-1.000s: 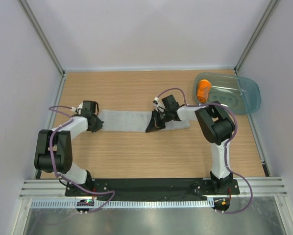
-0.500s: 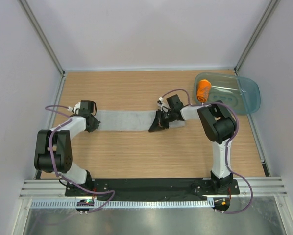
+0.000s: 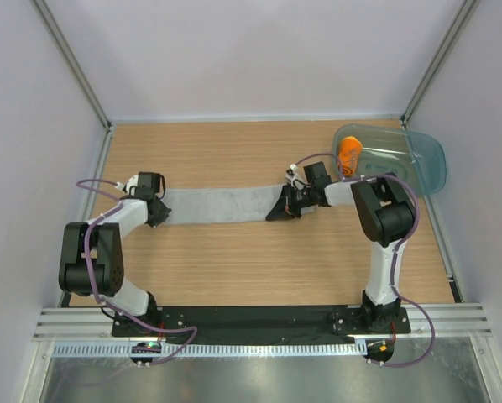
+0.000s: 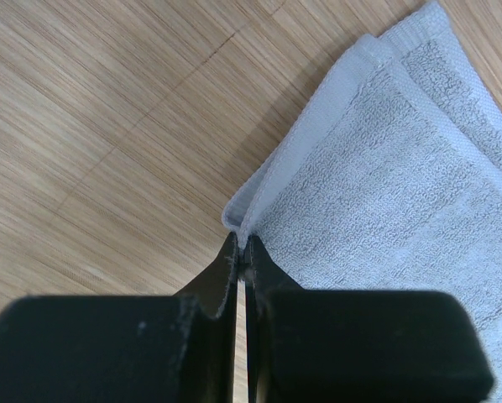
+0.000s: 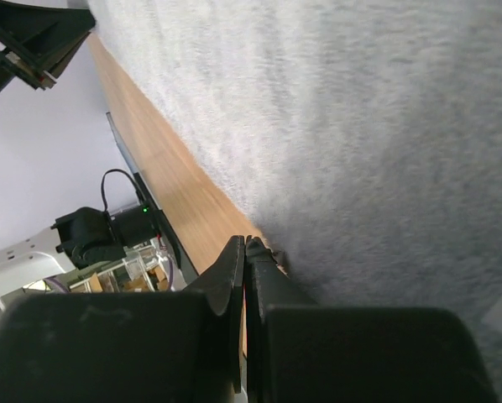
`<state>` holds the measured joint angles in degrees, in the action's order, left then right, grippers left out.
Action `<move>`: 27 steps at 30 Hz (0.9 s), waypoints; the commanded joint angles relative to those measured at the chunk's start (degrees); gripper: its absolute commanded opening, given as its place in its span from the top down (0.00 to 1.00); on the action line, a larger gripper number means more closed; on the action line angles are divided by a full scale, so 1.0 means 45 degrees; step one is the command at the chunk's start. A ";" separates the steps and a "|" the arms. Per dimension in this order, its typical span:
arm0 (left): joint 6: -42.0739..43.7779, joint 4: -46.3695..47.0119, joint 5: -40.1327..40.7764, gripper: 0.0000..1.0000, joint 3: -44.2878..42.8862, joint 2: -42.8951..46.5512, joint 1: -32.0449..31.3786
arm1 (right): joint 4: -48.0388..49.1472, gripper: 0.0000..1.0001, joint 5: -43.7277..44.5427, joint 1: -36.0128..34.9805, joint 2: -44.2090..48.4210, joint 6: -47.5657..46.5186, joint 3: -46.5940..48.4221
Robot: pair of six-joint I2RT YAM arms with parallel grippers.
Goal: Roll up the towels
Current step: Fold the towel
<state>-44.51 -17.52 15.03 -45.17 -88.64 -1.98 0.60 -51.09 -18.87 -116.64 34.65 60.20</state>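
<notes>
A plain light grey towel (image 3: 222,204) lies flat as a long strip across the middle of the wooden table. My left gripper (image 3: 160,210) is at its left end, shut on the towel's corner (image 4: 244,239), with the cloth (image 4: 385,193) spreading away to the right. My right gripper (image 3: 278,211) is shut with its tips low at the towel's near edge (image 5: 245,245). The grey cloth (image 5: 360,126) fills much of that view, and nothing shows between the fingers. An orange towel (image 3: 348,155) is rolled into a short cylinder.
The orange roll lies inside a translucent blue-green tub (image 3: 419,159) at the back right of the table. White walls and metal posts close in the sides and back. A black base rail (image 3: 251,319) runs along the front edge.
My right gripper has slid to the right along the grey towel, towards its right end. My left gripper shifted slightly left and still pinches the corner.
</notes>
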 commanded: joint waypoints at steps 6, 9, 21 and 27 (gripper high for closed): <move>0.0224 -0.0463 0.0606 1.00 -0.0119 -0.0243 0.0127 | 0.0630 0.99 -0.0424 0.0053 0.1137 0.0541 0.0565; 0.0224 -0.0463 0.0606 1.00 -0.0119 -0.0205 0.0127 | 0.0414 0.99 -0.0249 0.0267 0.0862 0.0327 0.0509; 0.0204 -0.0404 0.0606 0.99 -0.0080 -0.0224 0.0147 | -0.2124 0.99 0.2619 0.2162 0.1407 -0.0942 -0.0468; 0.0185 -0.0423 0.0606 1.00 -0.0119 -0.0283 0.0147 | -0.2925 0.99 0.4260 0.2883 0.2423 -0.0982 -0.1150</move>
<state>-44.51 -17.61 15.29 -45.19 -88.66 -1.96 -8.05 -39.64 -7.35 -109.62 32.38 56.82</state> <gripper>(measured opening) 0.011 0.033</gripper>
